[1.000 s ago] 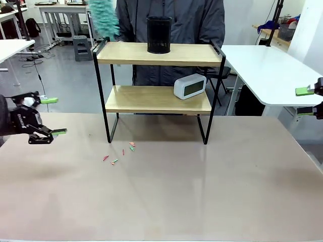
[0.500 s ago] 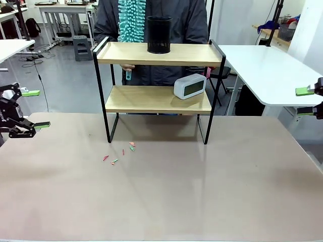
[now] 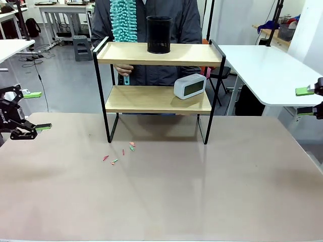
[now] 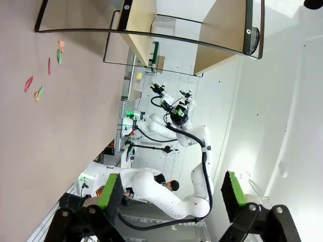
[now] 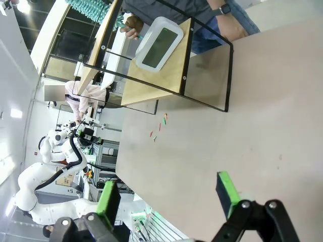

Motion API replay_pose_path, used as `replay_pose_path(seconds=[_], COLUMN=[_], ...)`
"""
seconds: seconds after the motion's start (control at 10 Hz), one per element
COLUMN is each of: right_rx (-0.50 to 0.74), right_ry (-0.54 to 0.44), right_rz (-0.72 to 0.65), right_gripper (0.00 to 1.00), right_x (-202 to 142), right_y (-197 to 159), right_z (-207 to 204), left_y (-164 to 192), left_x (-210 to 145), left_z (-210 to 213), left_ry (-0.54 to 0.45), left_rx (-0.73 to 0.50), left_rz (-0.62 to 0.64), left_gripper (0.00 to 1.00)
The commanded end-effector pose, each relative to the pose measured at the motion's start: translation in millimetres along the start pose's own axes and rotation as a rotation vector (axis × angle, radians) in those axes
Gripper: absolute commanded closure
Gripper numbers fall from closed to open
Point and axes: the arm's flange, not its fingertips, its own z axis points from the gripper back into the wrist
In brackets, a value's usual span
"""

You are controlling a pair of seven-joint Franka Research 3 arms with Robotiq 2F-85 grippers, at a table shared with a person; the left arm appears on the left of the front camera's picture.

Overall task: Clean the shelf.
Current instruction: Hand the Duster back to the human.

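the shelf (image 3: pixel 159 80) stands upright on the far half of the table (image 3: pixel 166 191), its four black legs on the tabletop and its two wooden boards level. on the upper board, near the middle, stands a black mesh cup (image 3: pixel 159 34). on the lower board, toward the shelf's right end, sits a white clock (image 3: pixel 190 85), turned slightly off square. behind the shelf stands a person in a dark jacket (image 3: pixel 186 22); the person's hand (image 3: pixel 124 69) is behind the shelf's left part, between the two boards, holding the handle of a teal duster (image 3: pixel 123 20) whose fluffy head rises above the upper board just left of the cup. whether the duster touches the upper board cannot be told. in front of the shelf's left legs, several small coloured scraps (image 3: pixel 120 153) lie on the tabletop. the left gripper (image 3: pixel 33 111) hangs well to the left of the shelf, off the table's left edge, jaws apart with nothing between the green pads. the right gripper (image 3: pixel 305 101) hangs well to the right of the shelf, beyond the table's right edge, jaws likewise apart and empty. in the right wrist view the clock (image 5: pixel 158 44) and hand (image 5: pixel 132 25) appear beyond the open fingers.
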Motion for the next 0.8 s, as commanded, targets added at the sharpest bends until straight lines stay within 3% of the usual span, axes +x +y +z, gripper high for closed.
replay_pose_path(seconds=[0.0,0.7], right_rx=[0.001,0.001], right_ry=[0.005,0.005], right_rz=[0.021,0.021], right_gripper=[0.0,0.0], right_x=[-0.4,-0.4], right_y=[-2.1,-2.1], right_z=[2.5,2.5], left_y=[-1.8,-1.8], left_x=[-3.2,-3.2], left_z=[-1.7,-1.7], left_ry=[-0.005,-0.005], left_rx=[0.007,0.007], left_rz=[0.008,0.008], left_gripper=[0.0,0.0])
